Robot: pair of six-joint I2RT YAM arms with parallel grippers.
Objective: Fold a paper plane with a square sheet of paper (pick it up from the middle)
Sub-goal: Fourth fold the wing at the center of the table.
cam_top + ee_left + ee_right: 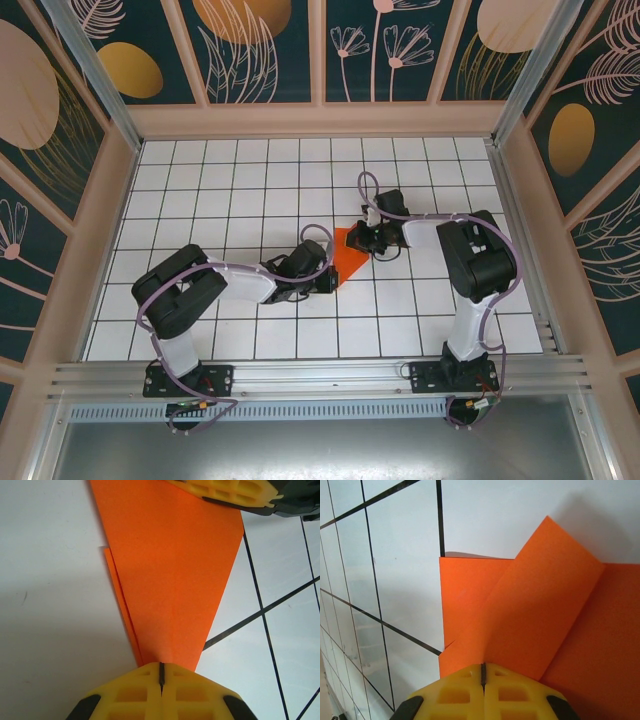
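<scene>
The square sheet of paper (348,256) is bright orange-red and folded into a narrow wedge on the white grid table. It lies between my two grippers. In the left wrist view the paper (170,580) tapers down to my left gripper (161,672), which is shut with its yellow tips set on the paper's narrow end. In the right wrist view a folded flap (540,605) slants up off the layer below. My right gripper (483,672) is shut, with its tips resting on that flap's near end. The right gripper's fingers (235,492) also cross the far end of the paper.
The white tiled table (240,190) is ringed by a low wooden wall (320,120). Both arm bases sit on the metal rail (320,380) at the near edge. The left arm (190,290) lies low across the table and the right arm (475,260) reaches in from the right.
</scene>
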